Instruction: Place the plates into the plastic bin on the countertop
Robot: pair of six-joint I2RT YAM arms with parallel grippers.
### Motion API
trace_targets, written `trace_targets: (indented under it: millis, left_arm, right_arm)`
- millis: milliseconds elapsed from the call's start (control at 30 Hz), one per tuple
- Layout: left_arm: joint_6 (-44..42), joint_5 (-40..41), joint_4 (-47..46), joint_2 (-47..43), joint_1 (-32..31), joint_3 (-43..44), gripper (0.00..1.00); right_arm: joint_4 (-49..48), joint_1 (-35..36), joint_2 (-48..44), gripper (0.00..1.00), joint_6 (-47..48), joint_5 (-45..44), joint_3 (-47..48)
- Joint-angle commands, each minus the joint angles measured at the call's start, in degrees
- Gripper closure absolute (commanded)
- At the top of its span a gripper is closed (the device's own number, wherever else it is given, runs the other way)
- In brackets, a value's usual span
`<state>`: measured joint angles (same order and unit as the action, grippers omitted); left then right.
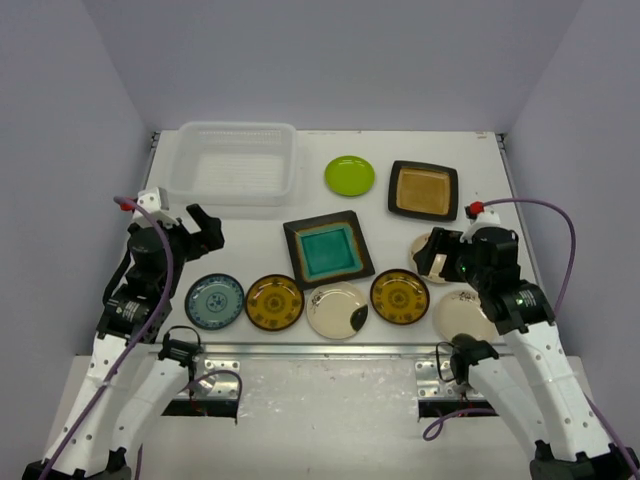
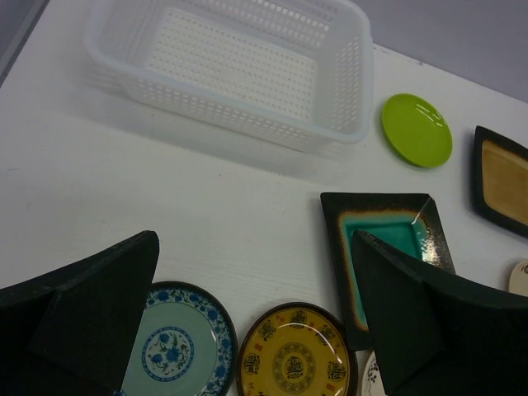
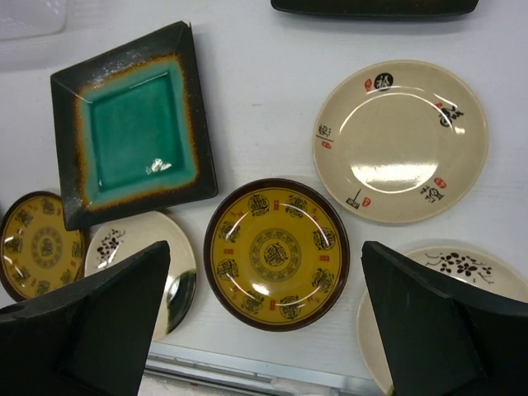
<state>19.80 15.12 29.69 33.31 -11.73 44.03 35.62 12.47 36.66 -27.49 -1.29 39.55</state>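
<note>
The empty plastic bin (image 1: 237, 160) stands at the back left of the countertop (image 1: 260, 235) and also shows in the left wrist view (image 2: 239, 66). Plates lie flat: lime-green (image 1: 349, 175), amber square (image 1: 423, 190), teal square (image 1: 328, 250), blue patterned (image 1: 214, 301), two yellow-brown (image 1: 274, 302) (image 1: 400, 296), and three cream ones (image 1: 337, 310) (image 1: 462, 317) (image 3: 400, 140). My left gripper (image 1: 205, 232) hangs open and empty above bare table behind the blue plate (image 2: 169, 346). My right gripper (image 1: 437, 255) is open and empty above the right yellow-brown plate (image 3: 276, 253).
A metal rail (image 1: 330, 350) runs along the near table edge, just in front of the row of round plates. Grey walls close in the back and both sides. Bare surface lies between the bin and the front row.
</note>
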Motion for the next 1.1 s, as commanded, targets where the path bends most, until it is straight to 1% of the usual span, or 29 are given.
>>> trace_targets:
  millis: [0, 167, 300, 400, 500, 567, 600, 633, 667, 700, 767, 800, 900, 933, 1000, 1067]
  left_arm:
    - [0.33, -1.06, -2.01, 1.05, -0.84, 0.0, 0.0]
    - [0.42, -1.26, -2.09, 0.8, -0.94, -0.17, 0.0]
    - [0.42, -1.76, -2.32, 1.05, -1.02, -0.17, 0.0]
    - [0.07, -2.55, -2.27, 1.58, -1.02, -0.09, 0.0]
    - [0.06, -2.9, -2.27, 1.22, -1.02, -0.18, 0.0]
    - [-0.02, -2.97, -2.49, 0.44, -1.39, -0.48, 0.0]
    - [-0.02, -3.04, -2.64, 0.35, -1.51, -0.58, 0.0]
    - [-0.02, -3.08, -2.71, 0.35, -1.59, -0.61, 0.0]
    - [-0.02, -3.17, -2.71, 0.4, -1.68, -0.61, 0.0]
    - [-0.07, -3.3, -2.71, 0.61, -1.74, -0.61, 0.0]
    - [-0.24, -3.61, -2.75, 1.23, -1.88, -0.65, 0.0]
    - [-0.31, -3.94, -2.82, 1.57, -2.02, -0.7, 0.0]
    - [-0.72, -5.24, -3.14, 3.04, -3.09, -0.7, 0.0]
    - [-0.73, -5.28, -3.15, 3.07, -3.13, -0.7, 0.0]
    - [-0.98, -6.28, -3.15, 4.16, -3.38, -0.7, 0.0]
    - [-1.14, -6.72, -3.3, 4.49, -3.45, -0.7, 0.0]
  right_arm:
    - [-3.67, -0.17, 0.95, 0.01, -1.52, -0.21, 0.44]
    - [-10.84, -0.25, 1.66, 0.01, -0.61, 8.48, -2.61]
    - [-18.02, -0.22, 5.92, 0.01, -1.41, 15.32, -4.3]
    - [-23.03, -0.25, 14.96, 0.01, -2.22, 19.72, -3.87]
    - [-25.08, -0.25, 23.26, 0.01, -1.34, 22.78, -0.34]
    - [-28.01, -0.16, 33.56, 0.01, -0.12, 28.43, 3.61]
    - [-28.99, -0.16, 37.02, 0.01, 0.15, 30.64, 5.63]
    - [-29.43, -0.16, 38.38, 0.01, 0.39, 31.6, 6.41]
    - [-28.72, -0.21, 41.94, 0.01, 1.51, 33.91, 8.67]
    - [-26.95, -0.2, 47.72, 0.01, 3.16, 36.16, 12.67]
    - [-22.73, -0.08, 56.67, 0.01, 5.91, 36.52, 19.33]
    - [-20.68, -0.09, 59.79, 0.01, 6.76, 36.23, 21.45]
    - [-20.66, -0.16, 67.41, 0.01, 7.85, 36.17, 25.52]
    - [-20.67, -0.16, 67.66, 0.02, 8.05, 36.18, 25.66]
    - [-19.01, -0.25, 74.49, 0.08, 9.81, 39.93, 29.58]
    - [-18.71, -0.25, 77.47, 0.14, 10.62, 41.54, 30.81]
